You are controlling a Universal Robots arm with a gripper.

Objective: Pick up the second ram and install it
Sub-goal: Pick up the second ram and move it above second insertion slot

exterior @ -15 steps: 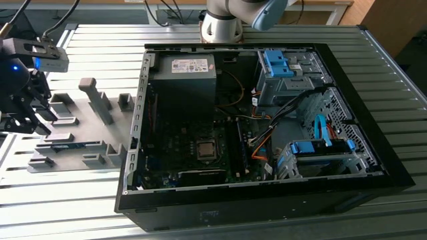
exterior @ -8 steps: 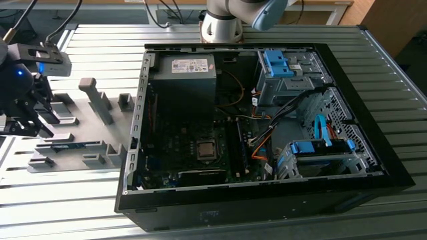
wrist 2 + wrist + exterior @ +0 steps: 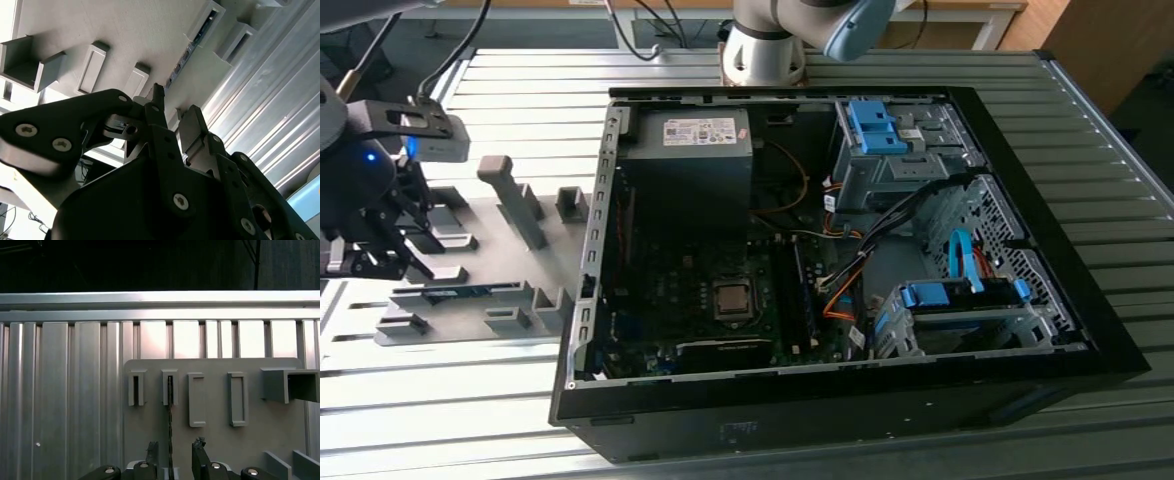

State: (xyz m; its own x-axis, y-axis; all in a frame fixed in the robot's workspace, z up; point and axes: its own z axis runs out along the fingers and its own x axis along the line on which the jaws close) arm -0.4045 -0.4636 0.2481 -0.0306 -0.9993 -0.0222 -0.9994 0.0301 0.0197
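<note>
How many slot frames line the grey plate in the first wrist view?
4: two narrow frames at the plate's edge, one holding the second ram; two wider frames toward the open box. Others possibly hidden.

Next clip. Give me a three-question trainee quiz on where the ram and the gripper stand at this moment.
1. True or false: the gripper is clamped on the second ram.
2. Where is the second ram? A: on edge in a holder of the grey fixture plate. B: seated in the motherboard. C: lying flat on the table slats.
3. Fill in: the gripper's fingers are ____.
Key: 1 false; 2 A; 3 open, with the ram lined up between them in the first wrist view.
</note>
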